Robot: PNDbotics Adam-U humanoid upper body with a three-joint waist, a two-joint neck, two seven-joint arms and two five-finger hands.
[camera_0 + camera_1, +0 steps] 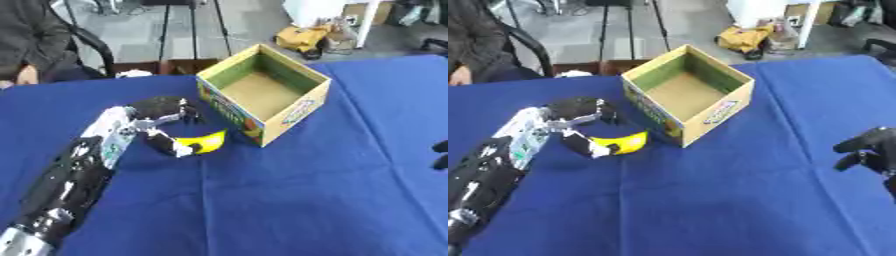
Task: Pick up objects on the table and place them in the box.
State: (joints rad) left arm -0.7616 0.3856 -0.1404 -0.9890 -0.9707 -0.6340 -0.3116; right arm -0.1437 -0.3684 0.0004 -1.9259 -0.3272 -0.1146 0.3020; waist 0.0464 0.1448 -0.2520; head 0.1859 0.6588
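- L hand just above blue table, thumb + fingers open at one end of yellow banana.
- Banana just beside open cardboard box, on the box's near-left side.
- R hand at right edge, fingers curled, holding nothing.

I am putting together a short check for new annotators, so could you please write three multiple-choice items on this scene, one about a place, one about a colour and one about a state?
1. Where is the banana?
A. Inside the box
B. On the table beside the box
C. On the floor

2. What colour is the tablecloth?
A. Blue
B. Red
C. White

3. What is inside the box?
A. A banana
B. A cup
C. Nothing visible

Answers: 1 B, the banana lies by the left hand, outside the box wall. 2 A, blue cloth covers the table. 3 C, only the bare cardboard floor shows.
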